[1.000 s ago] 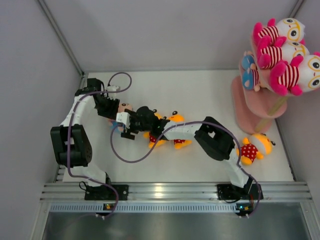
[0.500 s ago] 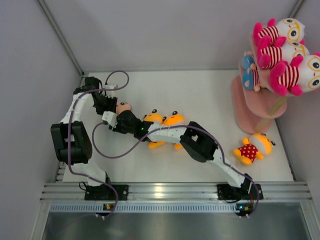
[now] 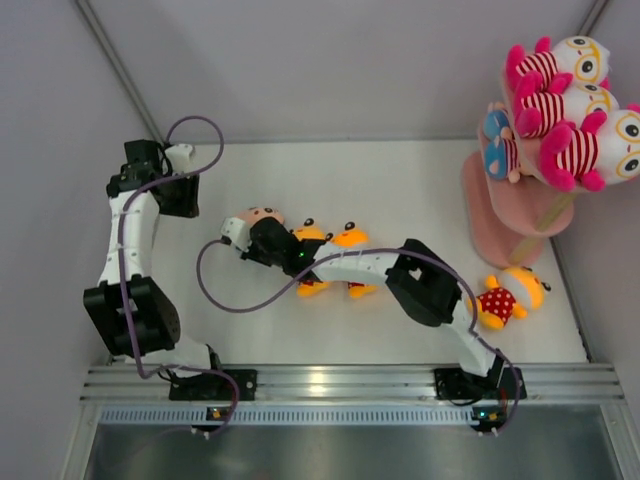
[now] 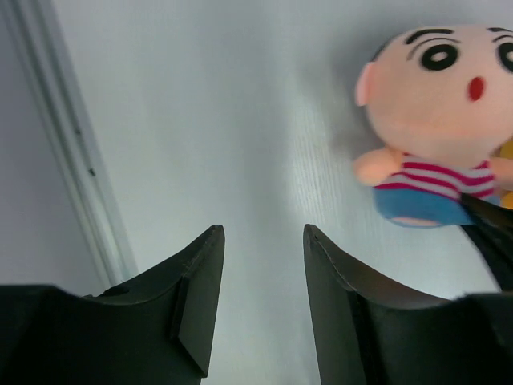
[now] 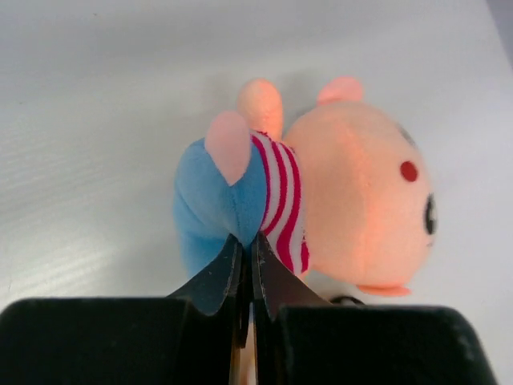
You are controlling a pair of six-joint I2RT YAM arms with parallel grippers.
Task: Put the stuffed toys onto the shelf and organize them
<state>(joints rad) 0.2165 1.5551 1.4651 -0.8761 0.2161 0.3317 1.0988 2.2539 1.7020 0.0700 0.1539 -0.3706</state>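
Observation:
A boy doll [image 3: 257, 215] in blue shorts and a striped shirt is held just above the white table, left of centre. My right gripper [image 3: 250, 233] reaches across to it and is shut on the blue fabric of the boy doll [image 5: 321, 192], its tips [image 5: 247, 241] pinching the shorts. My left gripper [image 3: 184, 199] stands open and empty at the far left, apart from the boy doll [image 4: 437, 120]. Two orange toys [image 3: 330, 238] lie partly under my right arm. A third orange toy [image 3: 510, 296] lies by the pink shelf [image 3: 490, 215]. Three striped toys [image 3: 570, 105] sit on its top board.
Another boy doll [image 3: 496, 140] sits on a lower board of the shelf. Grey walls close the table at the left, back and right. A purple cable [image 3: 230, 300] loops over the table below the right gripper. The metal rail [image 3: 330, 385] runs along the near edge.
The right gripper has shut on the boy doll's shorts. The left arm has pulled back from the doll toward the far-left corner.

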